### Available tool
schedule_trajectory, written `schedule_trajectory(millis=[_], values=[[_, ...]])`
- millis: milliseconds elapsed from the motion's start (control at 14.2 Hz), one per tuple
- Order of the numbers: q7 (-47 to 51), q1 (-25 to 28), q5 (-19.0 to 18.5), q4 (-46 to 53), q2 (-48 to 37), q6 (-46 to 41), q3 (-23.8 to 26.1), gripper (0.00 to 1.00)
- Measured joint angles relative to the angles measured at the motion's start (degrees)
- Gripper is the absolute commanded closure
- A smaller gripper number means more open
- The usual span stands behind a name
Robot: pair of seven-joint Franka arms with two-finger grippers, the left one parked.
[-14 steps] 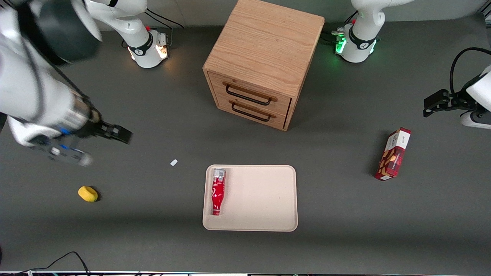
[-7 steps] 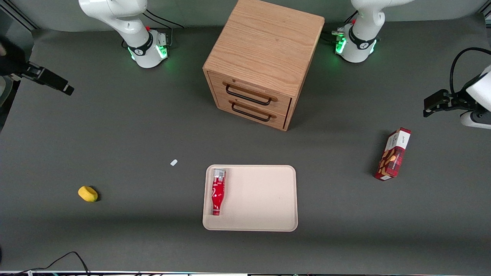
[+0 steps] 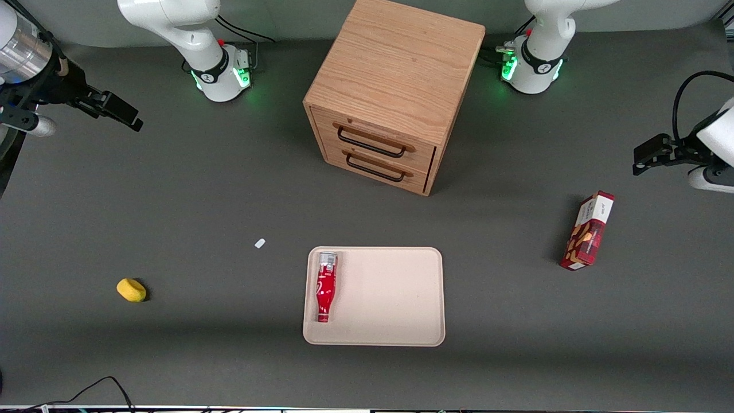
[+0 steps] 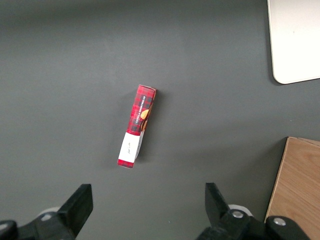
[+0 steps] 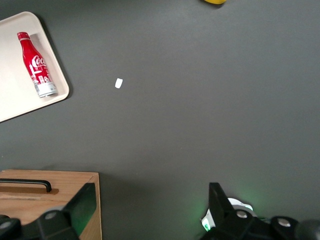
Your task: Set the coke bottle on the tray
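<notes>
The coke bottle (image 3: 325, 287) lies flat on the cream tray (image 3: 390, 298), along the tray's edge toward the working arm's end, cap nearer the front camera. It also shows in the right wrist view (image 5: 38, 65) lying on the tray (image 5: 15, 95). My right gripper (image 3: 117, 112) is high above the table at the working arm's end, far from the tray and farther from the front camera than it. Its fingers are wide open and empty, with only bare table between them in the wrist view (image 5: 150, 205).
A wooden two-drawer cabinet (image 3: 395, 92) stands farther from the camera than the tray. A red snack box (image 3: 588, 230) lies toward the parked arm's end. A yellow object (image 3: 131, 289) and a small white scrap (image 3: 260, 243) lie toward the working arm's end.
My right gripper rose a little and pulled away to the working arm's end, then shifted slightly back inward. The bottle and tray have not moved.
</notes>
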Motion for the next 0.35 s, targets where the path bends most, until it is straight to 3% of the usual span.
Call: schedule_trajectory(millis=[352], values=[[-2.6, 0.0, 0.0, -0.3, 0.2, 0.0, -0.1, 0.00]])
